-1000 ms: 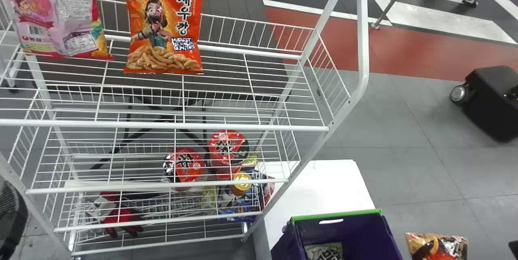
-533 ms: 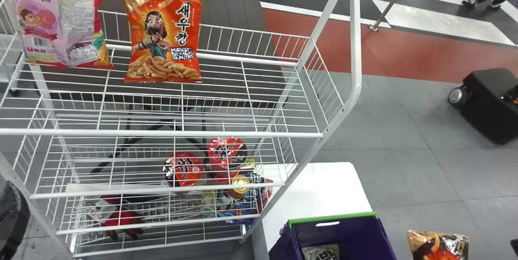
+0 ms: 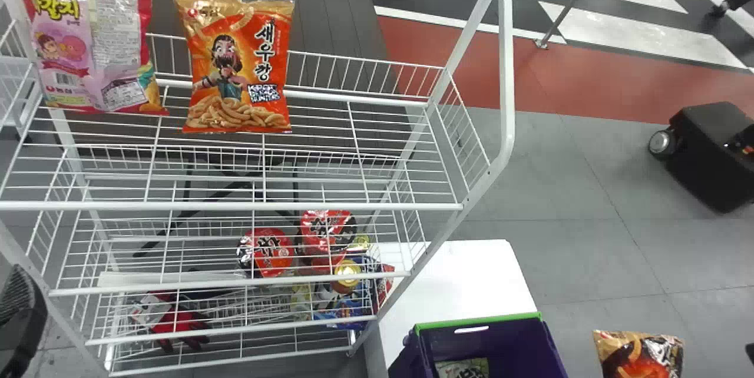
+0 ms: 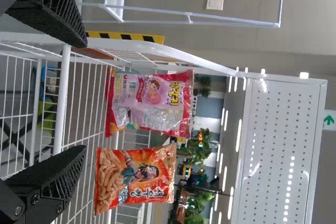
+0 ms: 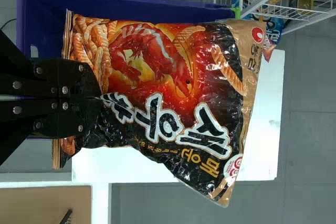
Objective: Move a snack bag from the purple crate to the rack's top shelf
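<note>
At left, we have our left gripper [image 3: 23, 313] with its fingers apart near the rack [image 3: 506, 72], whose top shelf [image 3: 235, 206] appears lower in our head view than before. There we see a pink bag [image 3: 88, 54] and an orange bag [image 3: 235, 66], both lettered. Nearer and right, the purple crate [image 3: 478, 320] contains a pale bag [image 3: 464, 368]. Right of it, our right gripper [image 5: 100, 98] clamps the white-lettered snack bag [image 3: 639, 354].

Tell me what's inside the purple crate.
A pale green-and-white packet lies inside the purple crate. In the right wrist view, the snack bag in the right tool covers much of the inside; anything beneath the packet is hidden.
</note>
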